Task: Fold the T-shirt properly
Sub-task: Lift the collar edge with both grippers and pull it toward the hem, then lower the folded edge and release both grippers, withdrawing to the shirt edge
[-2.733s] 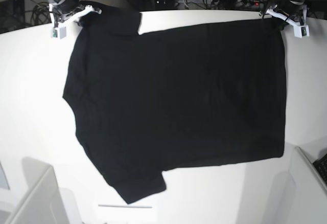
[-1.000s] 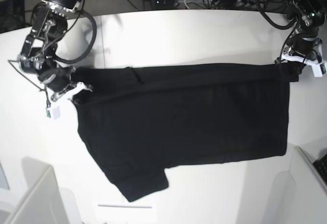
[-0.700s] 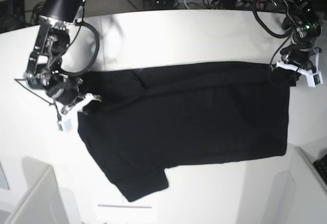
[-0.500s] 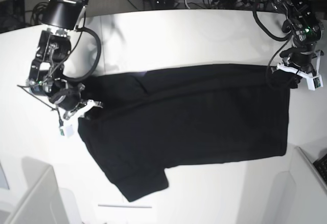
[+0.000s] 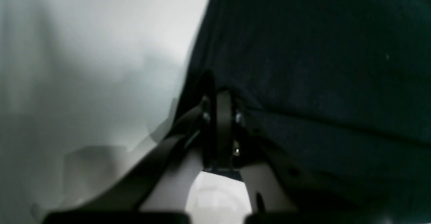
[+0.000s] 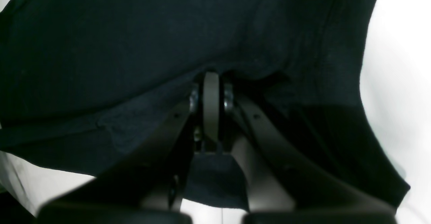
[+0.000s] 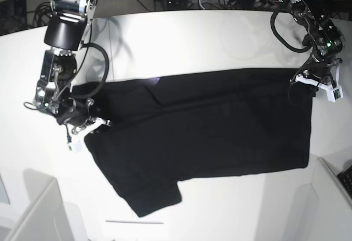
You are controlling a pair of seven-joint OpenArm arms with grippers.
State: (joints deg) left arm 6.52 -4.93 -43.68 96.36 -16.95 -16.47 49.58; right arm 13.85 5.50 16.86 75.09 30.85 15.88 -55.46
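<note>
Two arms are carrying one long edge of the T-shirt (image 7: 209, 125) across its body, so the lengthwise fold looks to be the step in hand. Nearest the base camera, one short sleeve (image 7: 151, 200) lies flat on the white counter (image 7: 181, 37) with the lower body spread smooth. Further back the lifted edge doubles over, showing a small glint of purple (image 7: 151, 81) at the fold. The right gripper (image 7: 93, 124), fingers pressed together, pinches the cloth at the sleeve end; the left gripper (image 7: 308, 81), fingers likewise closed, pinches the hem corner. Both wrist views show black cloth bunched at the fingertips. Next, I judge, both should lower the edge level onto the near side, then let go. The cloth is matte black, limp, lightly creased.
</note>
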